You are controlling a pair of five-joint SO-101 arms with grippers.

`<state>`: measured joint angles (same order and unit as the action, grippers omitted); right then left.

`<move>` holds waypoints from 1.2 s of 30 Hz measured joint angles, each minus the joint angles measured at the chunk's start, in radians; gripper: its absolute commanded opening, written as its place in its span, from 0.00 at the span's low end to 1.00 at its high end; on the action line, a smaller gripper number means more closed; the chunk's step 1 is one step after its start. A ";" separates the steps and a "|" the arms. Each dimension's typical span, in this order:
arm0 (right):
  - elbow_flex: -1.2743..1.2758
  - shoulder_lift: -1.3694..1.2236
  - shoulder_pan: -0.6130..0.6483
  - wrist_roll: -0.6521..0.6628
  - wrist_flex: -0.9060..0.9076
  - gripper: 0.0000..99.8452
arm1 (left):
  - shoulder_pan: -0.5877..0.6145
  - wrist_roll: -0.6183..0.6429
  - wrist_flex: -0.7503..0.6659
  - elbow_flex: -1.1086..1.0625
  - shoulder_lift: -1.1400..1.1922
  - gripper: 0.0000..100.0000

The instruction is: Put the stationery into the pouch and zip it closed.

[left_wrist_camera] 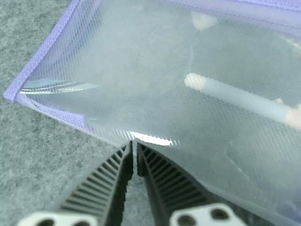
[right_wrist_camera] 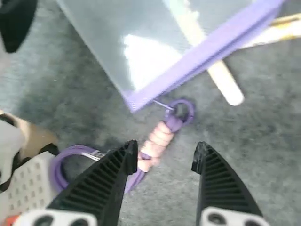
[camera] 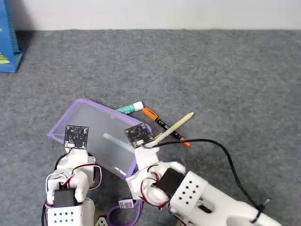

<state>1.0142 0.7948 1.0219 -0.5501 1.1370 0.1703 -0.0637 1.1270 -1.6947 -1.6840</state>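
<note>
The translucent pouch [camera: 96, 132] with purple trim lies flat, left of centre. A pale pen [left_wrist_camera: 240, 96] shows through its wall; one end [right_wrist_camera: 225, 87] sticks out past the purple edge [right_wrist_camera: 207, 52]. Outside, by the pouch's far right corner, lie a teal-and-white marker [camera: 130, 108], an orange-and-black pen [camera: 164, 126] and a beige pen [camera: 178, 124]. My left gripper [left_wrist_camera: 135, 153] is shut, pinching the pouch's near edge. My right gripper [right_wrist_camera: 167, 148] hangs open just above the zipper's ring [right_wrist_camera: 182, 110] and its pink and purple cord [right_wrist_camera: 157, 141], touching neither.
Grey carpet covers the table. A blue box [camera: 8, 42] stands at the far left edge. The purple cord loop [camera: 124, 214] trails between the two arm bases. A black cable [camera: 221, 150] loops from the right gripper's camera back to the right arm.
</note>
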 measured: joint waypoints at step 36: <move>-0.025 -0.520 0.006 -0.048 -0.213 0.01 | 0.000 0.000 0.000 0.000 0.000 0.01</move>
<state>0.9897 0.2746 1.0280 -0.5976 0.9237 0.1703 -0.0637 1.1270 -1.6947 -1.6840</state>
